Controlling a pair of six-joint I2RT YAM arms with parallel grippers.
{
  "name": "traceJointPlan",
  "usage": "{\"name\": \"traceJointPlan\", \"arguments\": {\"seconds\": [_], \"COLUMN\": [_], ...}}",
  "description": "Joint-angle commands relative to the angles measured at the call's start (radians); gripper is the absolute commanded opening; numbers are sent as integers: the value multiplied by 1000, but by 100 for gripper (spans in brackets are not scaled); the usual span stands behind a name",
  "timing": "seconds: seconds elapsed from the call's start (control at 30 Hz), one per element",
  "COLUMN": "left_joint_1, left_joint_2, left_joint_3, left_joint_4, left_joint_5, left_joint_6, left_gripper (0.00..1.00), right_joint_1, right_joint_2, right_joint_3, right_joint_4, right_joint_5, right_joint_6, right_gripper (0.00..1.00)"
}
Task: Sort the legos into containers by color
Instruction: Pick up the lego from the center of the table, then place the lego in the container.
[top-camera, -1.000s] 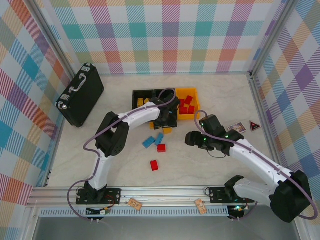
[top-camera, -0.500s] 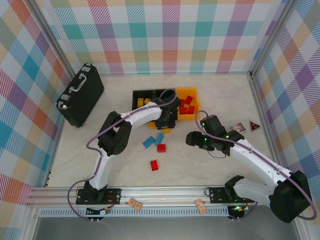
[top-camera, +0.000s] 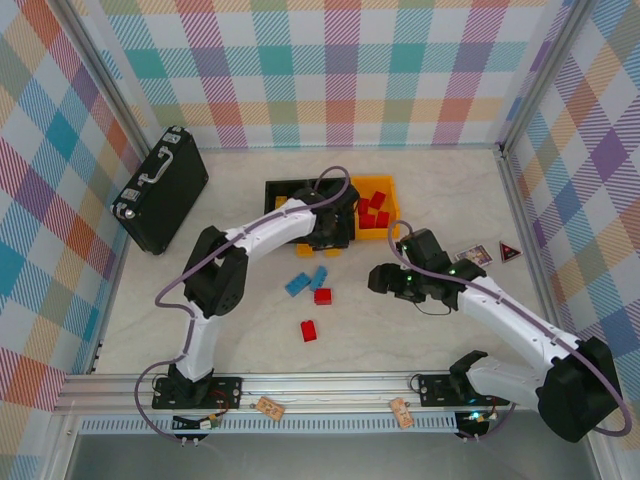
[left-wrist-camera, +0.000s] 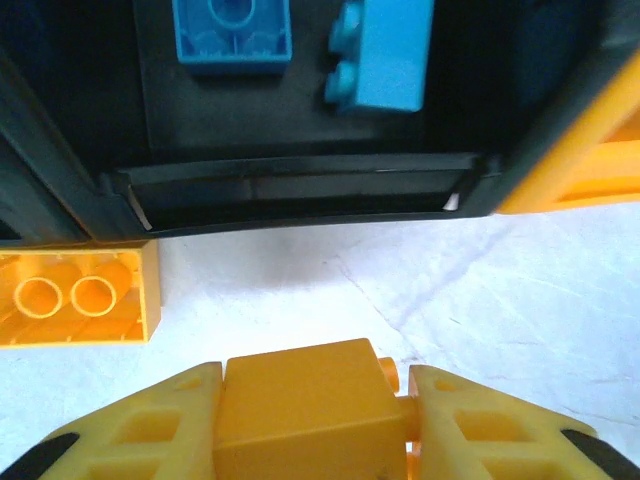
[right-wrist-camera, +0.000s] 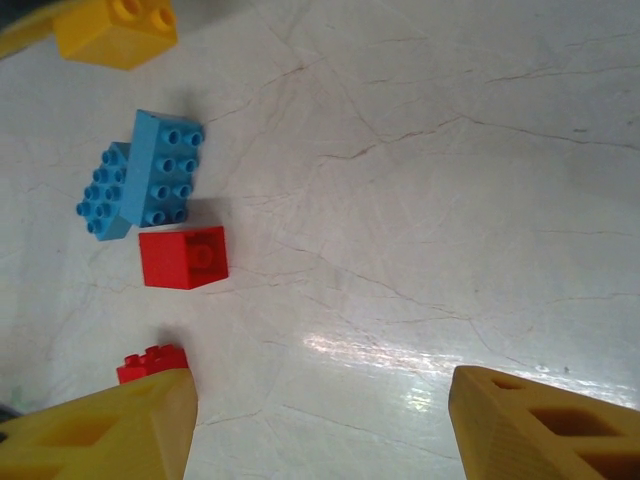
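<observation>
- Right jaws are hanging wide apart over the pale marbled counter (right-wrist-camera: 450, 200), near a red studded plastic brick (right-wrist-camera: 183, 257) and a light-blue studded plastic brick (right-wrist-camera: 160, 170).
- Left jaws are clamping a yellow-orange studded plastic brick (left-wrist-camera: 300, 405) just before the black rectangular plastic bin (left-wrist-camera: 300, 190).
- Blue bricks (left-wrist-camera: 232, 30) are lying inside that bin.
- Red bricks (top-camera: 377, 200) are sitting in the yellow-orange plastic bin (top-camera: 370, 186).

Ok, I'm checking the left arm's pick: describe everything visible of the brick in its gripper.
The yellow-orange brick is a glossy plastic block with smooth faces, studs poking out sideways. The left gripper clamps it, fingers pressing opposite sides, over pale table just before the black bin.
</observation>
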Motion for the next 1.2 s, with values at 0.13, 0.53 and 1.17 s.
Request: {"name": "traceJointPlan", "arguments": {"seconds": [0.13,0.53,1.17], "left_joint_1": [64,242,325], "left_joint_2": [-118,-40,259], "left_joint_3": [-16,157,480], "left_joint_4": [-39,-97,-194], "left_joint_5": [-34,-69,-113], "left_joint_6": [52,136,143], "left_gripper": [33,33,35], "right_joint_1": [-5,-1,3], "right_joint_2": [47,160,142], "right_joint_3": [93,188,169], "right_joint_4": [79,97,75], "right_joint_5": [-75,-89,-53], "right_joint_6": [-27,-27,-12], "right_gripper": [68,67,67]}}
